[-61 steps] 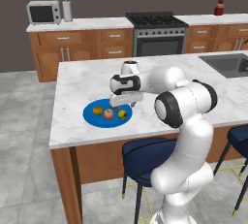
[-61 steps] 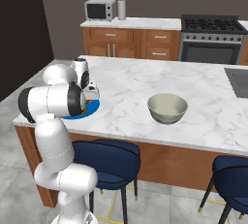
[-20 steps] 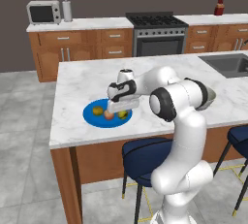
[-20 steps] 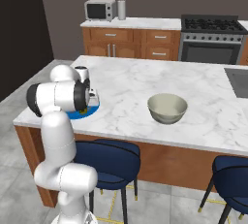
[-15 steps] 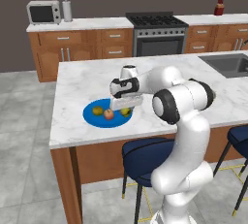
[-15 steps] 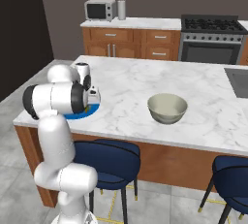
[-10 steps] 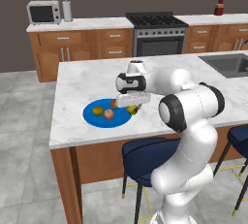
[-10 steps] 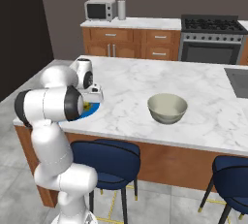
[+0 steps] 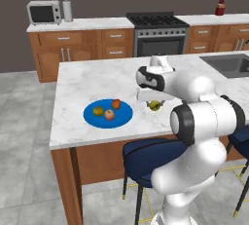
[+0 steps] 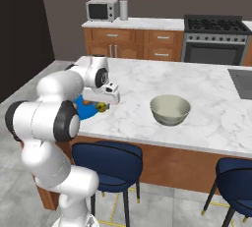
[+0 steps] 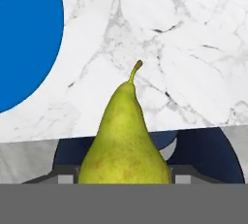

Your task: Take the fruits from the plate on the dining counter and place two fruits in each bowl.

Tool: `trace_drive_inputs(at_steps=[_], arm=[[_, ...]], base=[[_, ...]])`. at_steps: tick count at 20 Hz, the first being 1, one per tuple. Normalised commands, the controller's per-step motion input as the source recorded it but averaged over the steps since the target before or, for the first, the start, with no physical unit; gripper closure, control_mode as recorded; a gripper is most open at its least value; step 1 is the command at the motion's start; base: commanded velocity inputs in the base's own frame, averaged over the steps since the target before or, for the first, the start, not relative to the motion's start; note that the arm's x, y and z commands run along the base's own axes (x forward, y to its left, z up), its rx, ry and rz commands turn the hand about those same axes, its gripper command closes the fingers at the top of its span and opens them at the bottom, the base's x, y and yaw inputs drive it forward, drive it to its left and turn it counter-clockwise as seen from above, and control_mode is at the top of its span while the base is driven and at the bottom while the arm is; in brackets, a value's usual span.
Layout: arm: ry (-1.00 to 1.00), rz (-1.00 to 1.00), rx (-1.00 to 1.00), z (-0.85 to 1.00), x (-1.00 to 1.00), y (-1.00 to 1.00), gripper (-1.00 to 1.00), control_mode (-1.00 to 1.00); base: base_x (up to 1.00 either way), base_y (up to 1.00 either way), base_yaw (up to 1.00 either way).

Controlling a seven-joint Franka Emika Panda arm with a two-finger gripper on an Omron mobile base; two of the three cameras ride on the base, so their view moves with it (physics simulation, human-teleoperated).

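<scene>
Marble-topped counter [image 9: 92, 80]: the gripper [image 9: 154, 104] holds a yellow-green pear [image 11: 125, 143] above the marble, beside the blue plate [image 9: 92, 117] carrying three other fruits [image 9: 109, 114].

Kitchen, stove [image 9: 156, 34], microwave [image 9: 44, 12] (wood cabinets)

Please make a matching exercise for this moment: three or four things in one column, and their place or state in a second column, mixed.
Things:
1. pear
2. orange fruit
3. cream bowl
4. microwave

Places:
a. on the blue plate
b. on the back counter
c. in the gripper
d. standing empty on the marble dining counter

Pairs: 1-c, 2-a, 3-d, 4-b
</scene>
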Motion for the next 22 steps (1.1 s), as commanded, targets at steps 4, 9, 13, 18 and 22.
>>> trace_drive_inputs(at_steps=[4,9,13,18,22], arm=[[0.0,-0.29,-0.12,0.62,0.0,-0.65,1.0,-1.0],[0.0,-0.26,-0.11,0.49,0.0,-0.8,1.0,-1.0],[0.0,-0.18,-0.06,0.34,0.0,-0.83,1.0,-1.0],[0.07,-0.17,0.0,0.02,-0.04,-0.79,1.0,-1.0],[0.1,-0.08,0.01,0.02,-0.02,-0.72,1.0,-1.0]], base=[[0.0,0.0,0.0],[0.0,0.0,0.0],[0.0,0.0,0.0],[0.0,0.0,0.0],[0.0,0.0,0.0]])
